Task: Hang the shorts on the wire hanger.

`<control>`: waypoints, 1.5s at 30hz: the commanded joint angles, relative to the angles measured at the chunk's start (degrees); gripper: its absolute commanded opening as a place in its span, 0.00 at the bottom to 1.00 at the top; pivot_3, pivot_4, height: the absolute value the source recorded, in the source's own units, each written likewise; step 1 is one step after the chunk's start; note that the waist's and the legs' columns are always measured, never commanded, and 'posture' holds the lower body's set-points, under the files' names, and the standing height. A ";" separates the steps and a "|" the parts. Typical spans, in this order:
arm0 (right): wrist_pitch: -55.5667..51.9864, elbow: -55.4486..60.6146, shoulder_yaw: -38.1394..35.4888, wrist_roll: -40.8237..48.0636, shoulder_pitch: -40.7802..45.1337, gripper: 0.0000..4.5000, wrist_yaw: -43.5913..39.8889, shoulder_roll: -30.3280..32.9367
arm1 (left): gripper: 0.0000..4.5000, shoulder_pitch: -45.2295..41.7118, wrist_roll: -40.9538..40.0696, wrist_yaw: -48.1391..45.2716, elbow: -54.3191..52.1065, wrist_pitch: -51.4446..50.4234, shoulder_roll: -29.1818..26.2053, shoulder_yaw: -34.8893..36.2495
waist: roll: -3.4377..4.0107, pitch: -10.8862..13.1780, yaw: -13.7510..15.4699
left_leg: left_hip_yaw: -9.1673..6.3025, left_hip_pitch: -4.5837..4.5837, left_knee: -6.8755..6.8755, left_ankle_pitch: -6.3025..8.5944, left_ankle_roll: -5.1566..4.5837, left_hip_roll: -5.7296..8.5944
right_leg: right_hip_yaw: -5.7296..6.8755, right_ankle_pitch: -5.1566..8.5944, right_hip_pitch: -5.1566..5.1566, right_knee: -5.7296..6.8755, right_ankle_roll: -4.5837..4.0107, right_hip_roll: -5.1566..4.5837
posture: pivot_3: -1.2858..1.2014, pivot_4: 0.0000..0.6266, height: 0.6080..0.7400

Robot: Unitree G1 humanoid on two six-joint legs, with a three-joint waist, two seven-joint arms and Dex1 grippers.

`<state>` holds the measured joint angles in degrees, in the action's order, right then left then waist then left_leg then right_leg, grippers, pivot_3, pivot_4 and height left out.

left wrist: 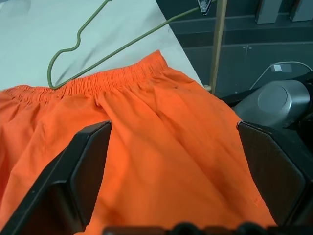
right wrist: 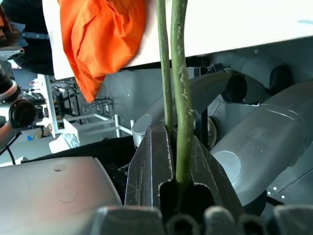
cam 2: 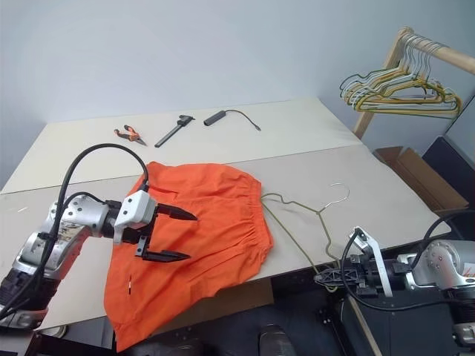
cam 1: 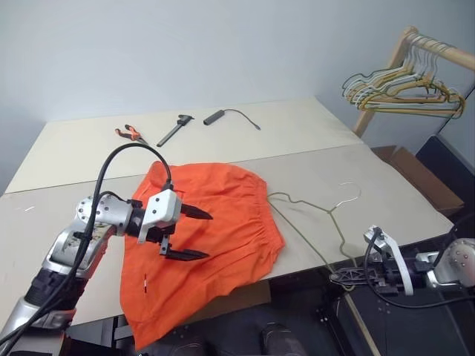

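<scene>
Shorts (cam 1: 211, 230) lie flat on the pale desk (cam 1: 386, 185), near edge drooping over the front. Wire hanger (cam 1: 315, 222) sits just right of the waistband, one corner past the desk edge, clamped in the right hand (cam 1: 347, 277). Left hand (cam 1: 194, 234) hovers over the shorts, fingers spread wide, nothing held. Far side of desk: pliers (cam 1: 130, 134), black tool (cam 1: 175, 130), cabled probe (cam 1: 215, 116). Right: wooden rack (cam 1: 415, 44) with bunched hangers (cam 1: 404, 93). Grey wall behind.
</scene>
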<state>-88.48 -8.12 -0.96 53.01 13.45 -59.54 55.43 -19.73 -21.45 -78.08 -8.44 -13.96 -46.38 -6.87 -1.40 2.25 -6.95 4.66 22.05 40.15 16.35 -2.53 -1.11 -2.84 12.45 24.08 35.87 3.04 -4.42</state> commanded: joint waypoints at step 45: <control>8.96 -17.45 22.50 -12.29 25.34 0.00 -23.72 -5.53 | 0.99 3.10 2.78 5.57 -5.75 0.52 -1.12 0.81 | 0.04 -0.03 0.87 | 0.03 0.00 0.06 0.01 -0.01 0.04 | -0.03 -0.02 0.05 0.08 0.00 -0.02 | 0.50 0.00 1.00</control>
<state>-81.14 -26.39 20.06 41.22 36.32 -79.06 49.21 -16.57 -18.33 -73.20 -11.97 -13.82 -46.96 -7.30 -1.36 2.22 -6.08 4.70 22.04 40.21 16.36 -2.54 -1.08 -2.88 12.43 24.13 35.95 3.04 -4.43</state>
